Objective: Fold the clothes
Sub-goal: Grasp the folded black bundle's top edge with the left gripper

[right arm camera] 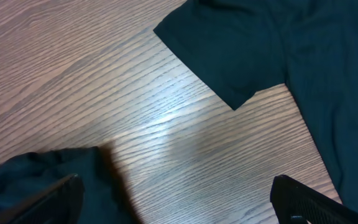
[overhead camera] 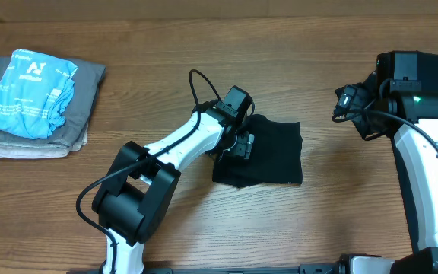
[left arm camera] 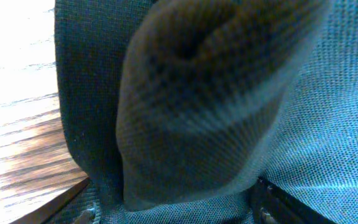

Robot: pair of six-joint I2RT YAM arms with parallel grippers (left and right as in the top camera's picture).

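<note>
The left arm reaches from its base at the near edge, elbow bent, forearm slanting up and right across the table, its wrist tipped down at the left edge of the shirt. The shirt lies folded into a black, roughly square pad at mid-table. The left gripper is down on that edge. In the wrist view its fingers stand apart, with a raised hump of dark cloth bulging up between them; one finger lies against the hump, while the other looks clear of it. The right arm stands upright at the right side, forearm rising along the table's edge. The right gripper hangs above bare wood, apart from the shirt's right edge, fingers spread wide and holding nothing. A folded pile of grey and blue cloth sits far left.
</note>
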